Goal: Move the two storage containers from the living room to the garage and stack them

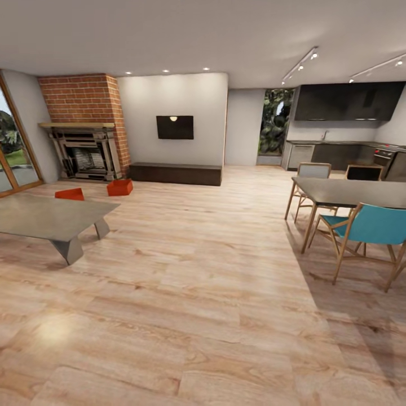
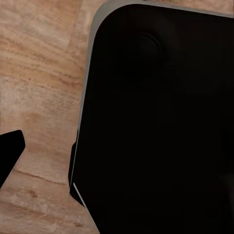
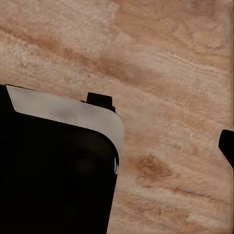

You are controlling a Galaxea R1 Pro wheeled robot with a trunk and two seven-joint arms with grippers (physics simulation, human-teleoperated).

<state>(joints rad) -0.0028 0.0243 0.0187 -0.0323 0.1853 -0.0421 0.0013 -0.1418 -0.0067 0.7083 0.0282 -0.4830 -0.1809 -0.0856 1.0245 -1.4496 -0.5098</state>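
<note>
Grey table [image 1: 51, 217] nearest — beyond it, two storage containers [image 1: 119, 187], orientation unclear.

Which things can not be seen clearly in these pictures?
- Left storage container: head view, lower part hidden behind the low grey table.
- Right storage container: head view, too small to see inside.
- Both wrist views: a black robot part covers much of the wood floor; gripper states unclear.

I see a bright, evenly lit room: ceiling spotlights [image 1: 166, 71] glow above the TV wall, and a soft glare patch sits on the plank floor [image 1: 53, 330]. The dining table [image 1: 349, 192] casts a broad shadow beneath itself; my wrist views are soft and blurred, half black.
</note>
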